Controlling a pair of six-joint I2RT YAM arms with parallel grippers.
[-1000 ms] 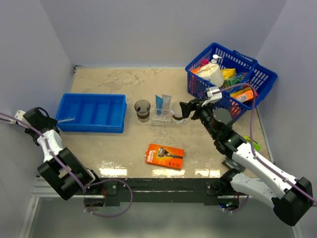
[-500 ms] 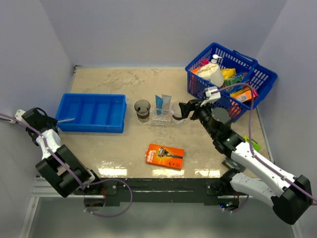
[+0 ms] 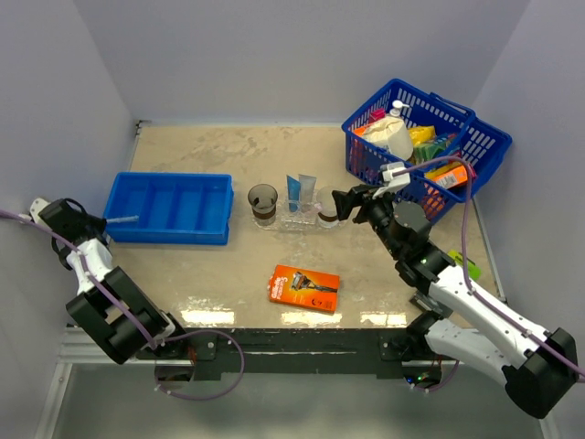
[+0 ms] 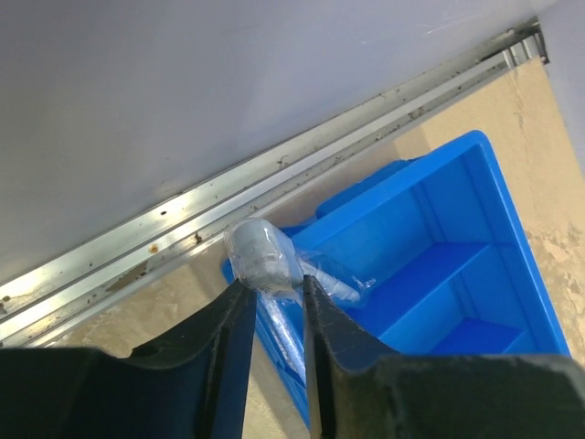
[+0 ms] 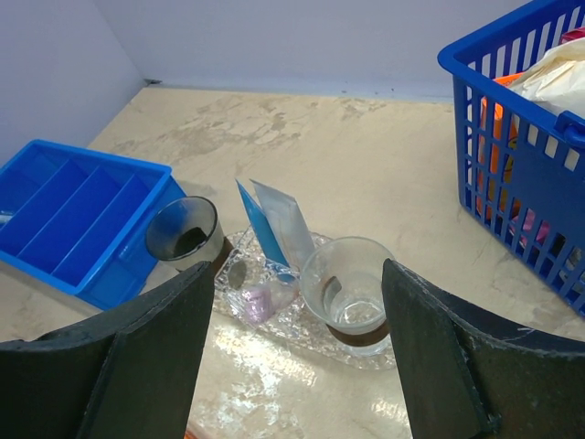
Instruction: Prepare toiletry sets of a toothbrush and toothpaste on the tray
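Note:
The clear tray lies mid-table; it also shows in the right wrist view. A blue toothpaste and a white one stand upright on it, seen too in the right wrist view. A clear cup stands on the tray's right end, and a dark cup at its left end. My right gripper is open wide and empty, just to the right of the clear cup. My left gripper is shut on a plastic-wrapped toothbrush over the blue bin's left end.
The blue compartment bin sits at the left, close to the wall rail. A blue wire basket full of packs stands at the back right. An orange razor pack lies near the front edge.
My right gripper has stayed just beside the clear cup, which stands free on the tray. The left arm has hardly moved.

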